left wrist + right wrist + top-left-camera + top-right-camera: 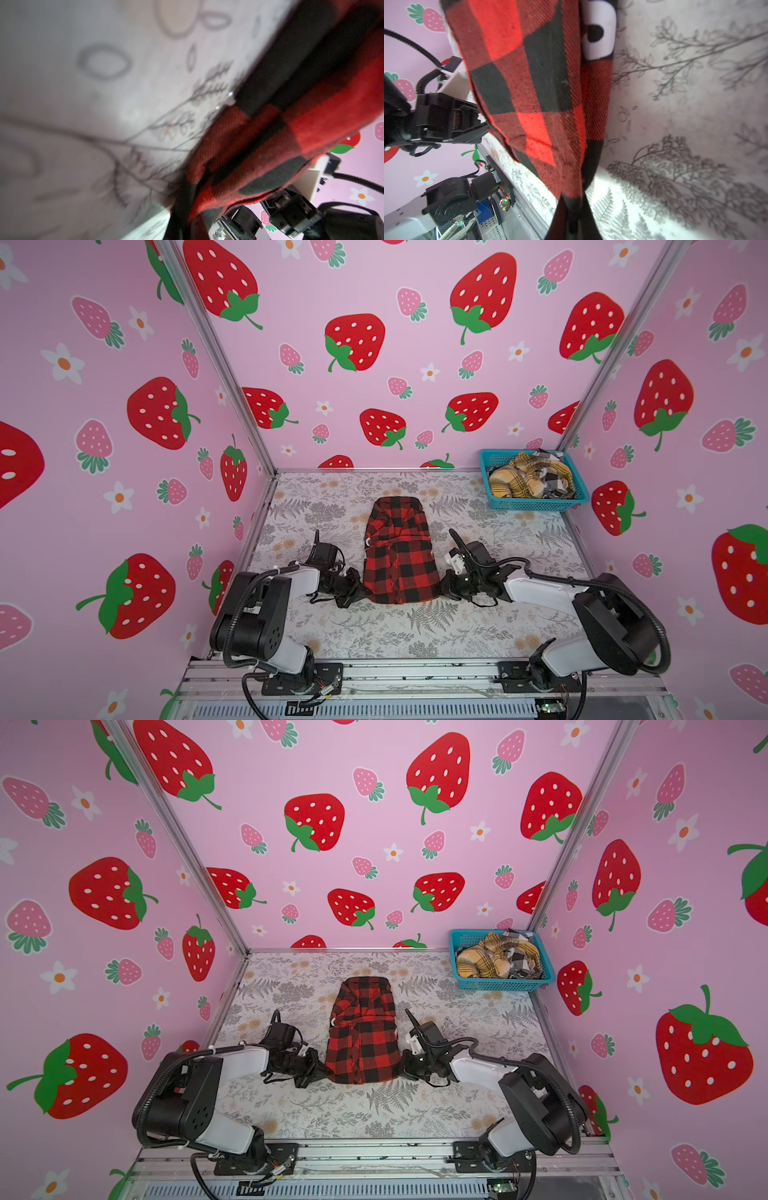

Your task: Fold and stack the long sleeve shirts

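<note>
Judging by its narrowed shape, the red-and-black buffalo-check shirt [401, 551] in the middle of the bench [374, 639] has its sleeves tucked in, but its length is not yet folded. The left end effector [362, 590] and right end effector [444, 588] are each pressed together on a near hem corner, pinching the flannel, seemingly ready for that fold. No stack exists yet, and a yellow plaid garment [517, 481] and a black-and-white plaid garment [555, 479] lie crumpled in the blue basket [536, 504] at the far right corner.
</note>
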Controlling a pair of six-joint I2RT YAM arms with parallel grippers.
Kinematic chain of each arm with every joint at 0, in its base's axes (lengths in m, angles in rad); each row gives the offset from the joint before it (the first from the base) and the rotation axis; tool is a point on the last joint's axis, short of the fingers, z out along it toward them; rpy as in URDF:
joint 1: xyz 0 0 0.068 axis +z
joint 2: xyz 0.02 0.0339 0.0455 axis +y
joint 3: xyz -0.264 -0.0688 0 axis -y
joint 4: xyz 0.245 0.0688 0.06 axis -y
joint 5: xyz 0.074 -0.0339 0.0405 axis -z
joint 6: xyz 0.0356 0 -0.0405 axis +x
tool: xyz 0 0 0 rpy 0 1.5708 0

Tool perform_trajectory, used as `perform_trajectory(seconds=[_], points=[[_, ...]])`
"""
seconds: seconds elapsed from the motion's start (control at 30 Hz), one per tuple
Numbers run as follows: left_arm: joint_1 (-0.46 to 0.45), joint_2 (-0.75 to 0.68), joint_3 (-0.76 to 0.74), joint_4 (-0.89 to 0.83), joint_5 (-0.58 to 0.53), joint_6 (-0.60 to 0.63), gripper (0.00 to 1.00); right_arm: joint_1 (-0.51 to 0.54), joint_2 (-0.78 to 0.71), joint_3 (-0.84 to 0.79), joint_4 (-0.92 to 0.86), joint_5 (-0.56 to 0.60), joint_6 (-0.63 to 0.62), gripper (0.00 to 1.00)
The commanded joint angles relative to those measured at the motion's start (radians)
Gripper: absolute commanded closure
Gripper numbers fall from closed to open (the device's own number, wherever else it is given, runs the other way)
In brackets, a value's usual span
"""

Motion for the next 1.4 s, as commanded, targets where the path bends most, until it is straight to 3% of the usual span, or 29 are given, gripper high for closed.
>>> perform_trajectory(seconds=[0.0,0.2,0.4,0.53,0.63,0.9,1.2,1.27,1.3,1.37], points=[[-0.020,-0.068,-0.039,-0.245,-0.073,-0.019,1.00,0.029,-0.091,-0.018,-0.097,0.049,0.021,1.00],[-0.061,-0.327,-0.098,-0.448,-0.050,-0.047,1.00,0.136,-0.317,-0.089,-0.233,0.129,0.113,1.00],[-0.113,-0.672,-0.127,-0.642,-0.021,-0.184,1.00,0.255,-0.550,-0.144,-0.308,0.194,0.262,1.00],[-0.176,-0.801,-0.117,-0.612,-0.021,-0.330,1.00,0.264,-0.570,-0.081,-0.368,0.233,0.251,1.00],[-0.174,-0.816,-0.074,-0.590,-0.040,-0.369,1.00,0.263,-0.526,0.018,-0.416,0.277,0.204,1.00],[-0.165,-0.728,0.118,-0.476,-0.170,-0.376,1.00,0.191,-0.333,0.260,-0.420,0.303,0.037,1.00],[-0.053,-0.335,0.428,-0.348,-0.189,-0.253,1.00,0.007,-0.037,0.558,-0.386,0.169,-0.127,1.00],[-0.009,-0.219,0.469,-0.270,-0.140,-0.255,1.00,-0.041,0.058,0.639,-0.370,0.110,-0.160,1.00],[0.012,-0.146,0.514,-0.243,-0.133,-0.241,0.90,-0.069,0.125,0.700,-0.374,0.096,-0.182,1.00],[0.041,0.009,0.623,-0.197,-0.144,-0.217,0.75,-0.119,0.274,0.851,-0.384,0.068,-0.226,0.90]])
